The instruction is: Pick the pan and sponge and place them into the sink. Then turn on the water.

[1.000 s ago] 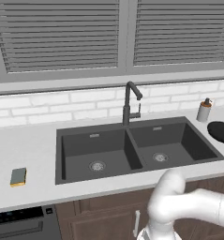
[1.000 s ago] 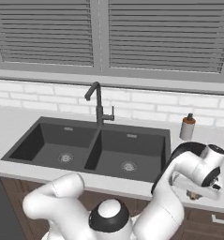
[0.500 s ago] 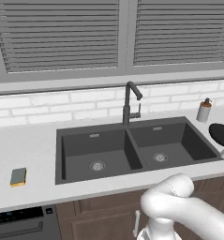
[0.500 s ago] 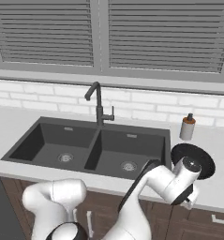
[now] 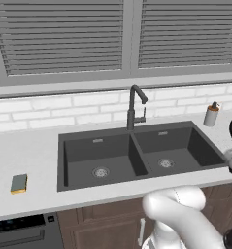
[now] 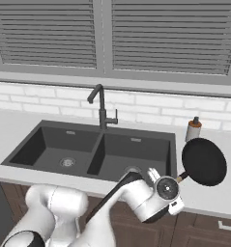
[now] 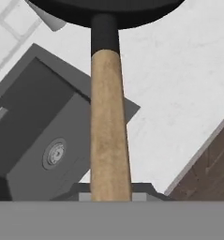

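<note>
Pan: we saw the pan (image 6: 204, 161) raised clear of the table (image 6: 218, 195), its black disc tipped up to face the right base camera, just beyond the pincer (image 6: 177, 179) and a little above it. A second before, it lay flat on the table beside the soap dispenser (image 6: 193, 130); half a second before, it was already off the surface.

Pincer: it was pressed together on the pan's wooden handle (image 7: 108, 126); in the hand view the handle ran straight out from between the fingertips to the black pan (image 7: 104, 11) at the far end. We judged the grip firm, since the opening had barely changed over the second.

Arm: it had swung up, left and back across that second, so the hand hung raised above the table's front edge.

Sink: the sink (image 6: 54, 144) lay to the pincer's left and slightly beyond it, the nearer basin close by; both basins held nothing but their drains.

Sponge: the sponge (image 5: 19, 183) sat on the table well away from the pincer, past the far side of the sink (image 5: 103, 155), untouched.

Faucet: the faucet (image 6: 101, 107) stood beyond the pincer to its left, with no stream visible.

Meaning: we judged the lift done and the carry to the nearer basin next; sponge and water remained.

Risk: we thought the tilted pan, held by its handle end, could swing or clip the sink rim.
</note>
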